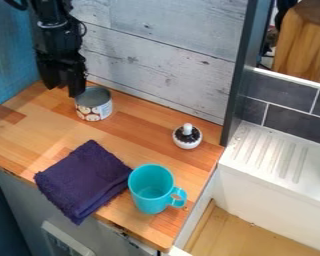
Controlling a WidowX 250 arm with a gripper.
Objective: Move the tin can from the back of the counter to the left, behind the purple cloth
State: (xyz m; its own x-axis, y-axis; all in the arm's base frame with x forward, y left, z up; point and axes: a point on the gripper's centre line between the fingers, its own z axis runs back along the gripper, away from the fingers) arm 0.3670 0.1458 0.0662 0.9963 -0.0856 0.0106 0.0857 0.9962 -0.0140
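Well, as far as can be judged, the handling is at an early point: the tool (pixel 63 90) has nothing in its grip, and the can (pixel 94 111) stands upright on the table (pixel 146 127), open end up. The two black fingers are spread, with a gap between them. They hang at the far left, and the right-hand one comes down right beside the can's rim; whether it touches cannot be told. No grip has been made, so any lifting or shifting of the can is left to do.

As for the rest, a small white pot (pixel 188 142) with a dark top and a white knob stands to the right of the can, well apart from it. A teal mug (pixel 149 192) stands upright at the near right, its handle pointing right. Just left of it lies a folded purple cloth (pixel 84 181), one corner hanging over the near edge.

The pale wooden wall (pixel 159 55) rises close behind the can and would limit movement to the far side. A dark upright post (pixel 240 75) and the white drainboard (pixel 273 155) bound the right; the mug and cloth would hinder a low path towards the near edge.
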